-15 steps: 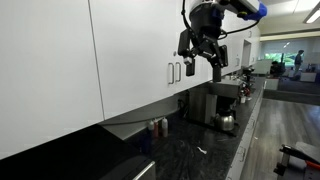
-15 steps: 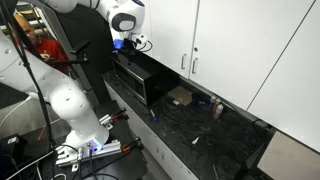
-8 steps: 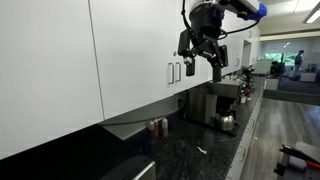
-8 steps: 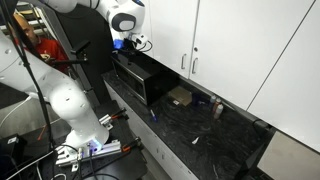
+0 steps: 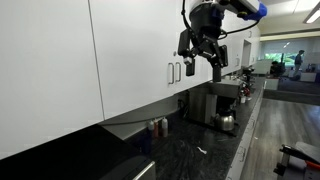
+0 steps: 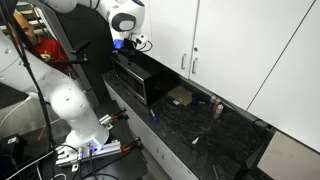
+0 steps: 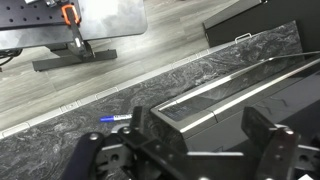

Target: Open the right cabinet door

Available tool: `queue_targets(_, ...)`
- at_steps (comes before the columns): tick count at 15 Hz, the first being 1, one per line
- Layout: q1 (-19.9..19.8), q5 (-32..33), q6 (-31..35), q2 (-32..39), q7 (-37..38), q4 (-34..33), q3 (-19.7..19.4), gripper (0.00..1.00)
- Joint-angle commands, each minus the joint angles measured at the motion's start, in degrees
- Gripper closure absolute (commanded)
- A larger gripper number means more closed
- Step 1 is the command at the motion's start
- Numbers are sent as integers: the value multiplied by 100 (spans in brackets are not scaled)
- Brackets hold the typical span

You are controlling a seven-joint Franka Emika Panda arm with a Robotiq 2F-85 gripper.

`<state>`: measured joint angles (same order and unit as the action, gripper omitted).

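Observation:
The right cabinet door (image 5: pixel 180 45) is the narrow glossy white one, shut, with a slim silver bar handle (image 5: pixel 179 71). It also shows in an exterior view (image 6: pixel 165 30), with its handle (image 6: pixel 183 63) at its edge. My gripper (image 5: pixel 203 68) is open and empty. It hangs in the air off to the left of this door, apart from the handle. In an exterior view the gripper (image 6: pixel 130 42) is beside the door above a black appliance. In the wrist view the gripper (image 7: pixel 200 140) is spread over that appliance; no door shows there.
The wider white door (image 5: pixel 135 50) with its own handle (image 5: pixel 170 72) adjoins the narrow one. A black appliance (image 6: pixel 140 78) stands on the dark marbled counter (image 6: pixel 200 125) under the gripper. Bottles (image 5: pixel 156 127), a kettle (image 5: pixel 226 121) and a blue pen (image 7: pixel 115 118) are on the counter.

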<state>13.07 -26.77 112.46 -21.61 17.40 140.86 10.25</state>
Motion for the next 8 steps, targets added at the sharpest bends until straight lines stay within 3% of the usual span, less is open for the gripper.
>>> queue_targets(1, -121, -9, 291, -55, -211, 52, 14, 0)
queue_targets(8, -369, 462, 900, -21, -804, 26, -231, 0)
